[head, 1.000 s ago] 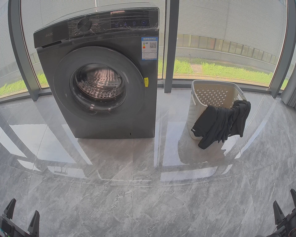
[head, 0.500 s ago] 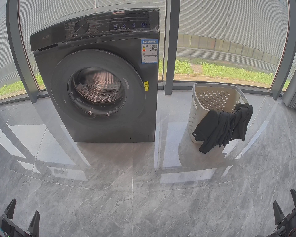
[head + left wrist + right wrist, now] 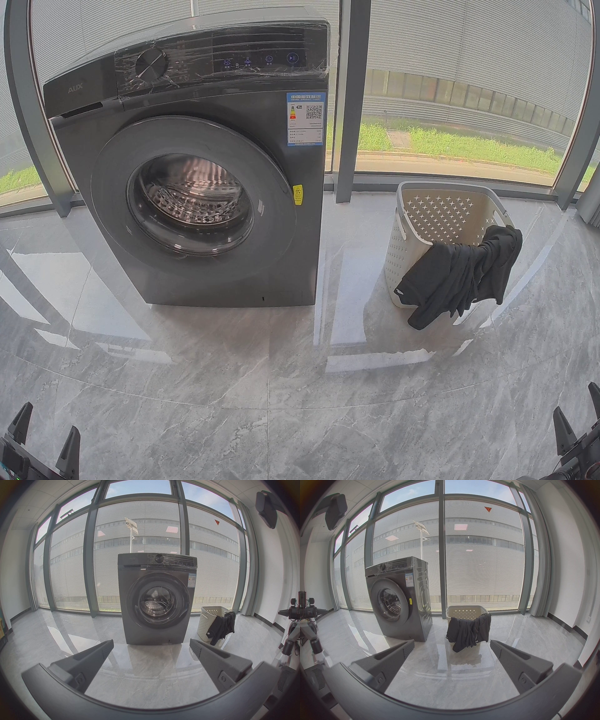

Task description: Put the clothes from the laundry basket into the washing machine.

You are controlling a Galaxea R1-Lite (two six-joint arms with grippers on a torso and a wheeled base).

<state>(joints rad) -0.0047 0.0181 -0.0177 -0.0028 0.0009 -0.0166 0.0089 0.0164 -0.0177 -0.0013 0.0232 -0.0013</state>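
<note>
Low in the lower left corner of the head view, the left gripper (image 3: 49,420) hangs over the grey tiled floor (image 3: 281,387), its 2 fingers (image 3: 84,662) spread wide and released, with nothing between them. Above it, filling the upper left and centre of the frame, the dark grey washing machine (image 3: 187,187) stands on the floor against the tall windows, its steel drum showing in the middle of its round front. Right of centre, apart from the machine, sits the white laundry basket (image 3: 409,250), also on the floor by the glass. 1 black garment (image 3: 456,281) is draped over the basket's near rim and hangs down its outer wall. At the lower right corner, the right gripper (image 3: 574,398) is well apart from the basket, its 2 fingers (image 3: 525,664) likewise spread and empty.
</note>
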